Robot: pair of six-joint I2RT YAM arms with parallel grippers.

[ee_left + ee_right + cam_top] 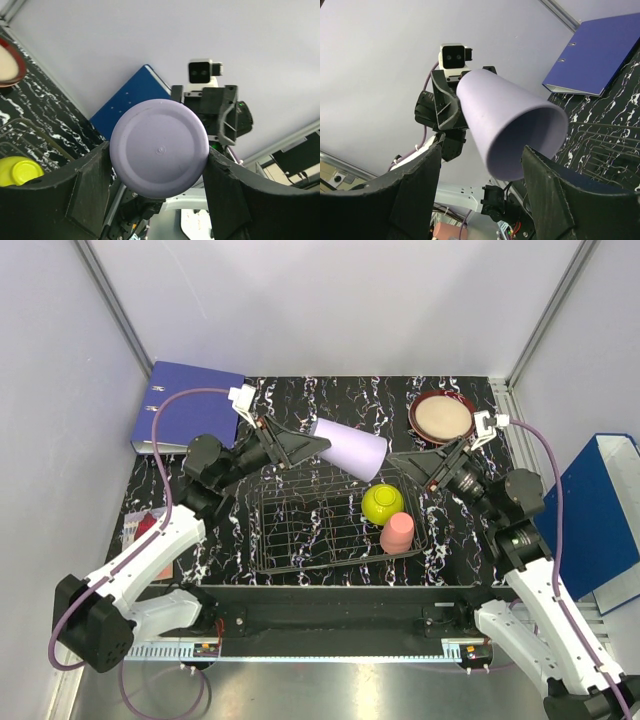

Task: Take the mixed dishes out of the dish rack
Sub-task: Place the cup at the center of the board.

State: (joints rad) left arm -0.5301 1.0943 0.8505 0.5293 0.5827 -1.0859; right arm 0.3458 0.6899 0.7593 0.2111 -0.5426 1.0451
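Observation:
My left gripper (pixel 318 443) is shut on the base end of the lavender cup (pixel 350 449) and holds it on its side in the air above the far edge of the wire dish rack (pixel 300 530). In the left wrist view the cup's base (pixel 159 146) fills the gap between the fingers. My right gripper (pixel 400 462) is open at the cup's mouth. In the right wrist view the cup's rim (pixel 520 130) lies between the spread fingers (pixel 415 190). A yellow-green bowl (pixel 382 504) and a smaller pink cup (pixel 397 533) sit in the rack's right end. The dark-red-rimmed beige plate (pixel 442 417) lies on the table at the back right.
A blue binder (pixel 190 405) lies at the back left and another (pixel 600 520) stands off the table's right edge. A pinkish object (pixel 145 535) lies mostly hidden under the left arm. The table top (pixel 340 400) is black marble pattern. Grey walls close in on three sides.

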